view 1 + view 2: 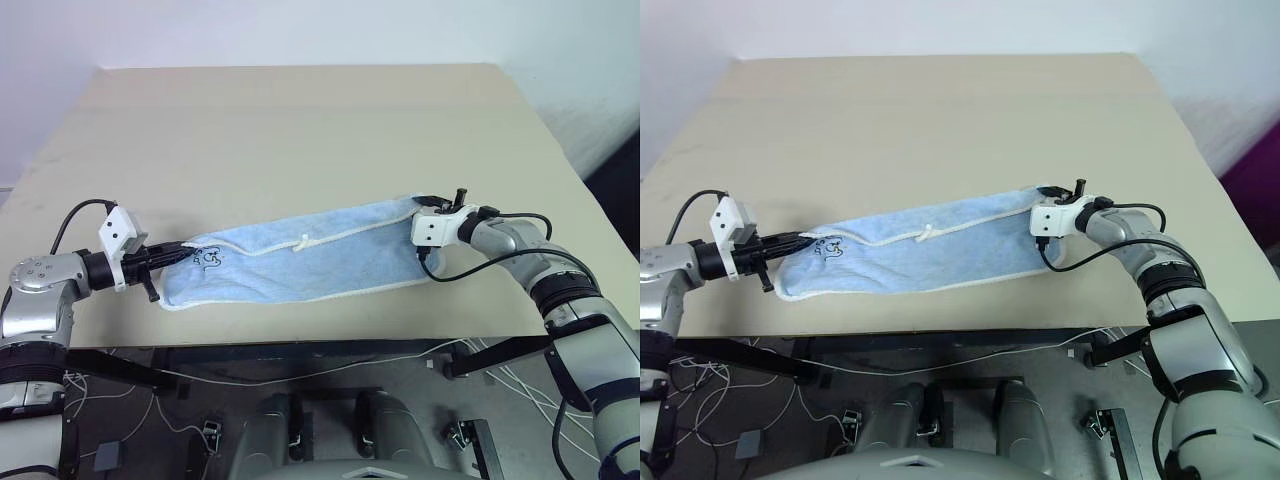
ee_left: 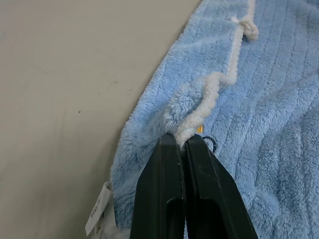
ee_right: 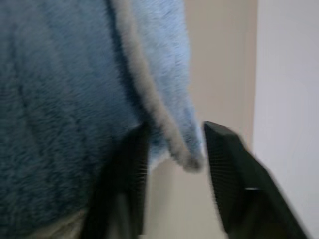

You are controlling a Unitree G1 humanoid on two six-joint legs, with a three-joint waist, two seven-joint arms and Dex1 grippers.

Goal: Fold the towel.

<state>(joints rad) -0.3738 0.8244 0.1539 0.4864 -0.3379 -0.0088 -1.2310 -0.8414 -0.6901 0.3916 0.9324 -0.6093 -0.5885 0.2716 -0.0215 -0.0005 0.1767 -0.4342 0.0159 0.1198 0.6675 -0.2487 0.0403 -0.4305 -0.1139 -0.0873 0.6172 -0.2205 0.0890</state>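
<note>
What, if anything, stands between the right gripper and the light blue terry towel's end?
Nothing visible: the right gripper has its fingers on either side of the light blue terry towel's white-edged end, with a gap remaining.

Even, soft light — blur across the right wrist view.

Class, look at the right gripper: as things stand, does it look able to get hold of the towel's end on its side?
Probably yes. The right gripper is open with the towel edge hanging between its fingers, and nothing on the table blocks it.
</note>
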